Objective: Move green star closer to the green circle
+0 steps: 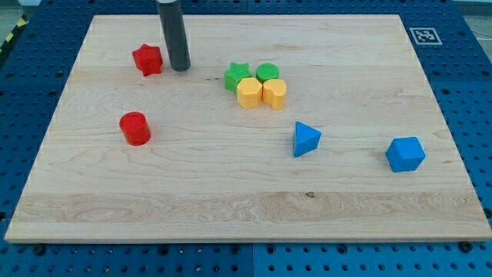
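The green star [237, 75] lies above the board's middle, just left of the green circle [267, 73], with a narrow gap between them. Below them sit a yellow hexagon [249, 92] and a second yellow block [274, 93], touching the green pair. My tip [180, 68] rests on the board to the view's left of the green star, right beside the red star [147, 59]. The rod rises out of the view's top.
A red cylinder [135, 128] stands at the left of the wooden board [254, 208]. A blue triangle [306, 139] and a blue cube-like block [405, 154] lie at the right. A marker tag [424, 35] sits off the board's top right corner.
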You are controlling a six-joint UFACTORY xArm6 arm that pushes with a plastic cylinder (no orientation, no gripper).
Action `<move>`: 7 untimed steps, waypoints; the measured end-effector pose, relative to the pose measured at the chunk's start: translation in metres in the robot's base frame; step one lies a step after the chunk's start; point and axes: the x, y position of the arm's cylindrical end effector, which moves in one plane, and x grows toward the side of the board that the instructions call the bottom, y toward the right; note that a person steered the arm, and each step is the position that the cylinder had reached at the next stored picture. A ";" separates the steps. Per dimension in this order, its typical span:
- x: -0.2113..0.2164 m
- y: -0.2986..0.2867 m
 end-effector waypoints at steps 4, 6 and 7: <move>0.012 0.076; 0.012 0.089; 0.012 0.089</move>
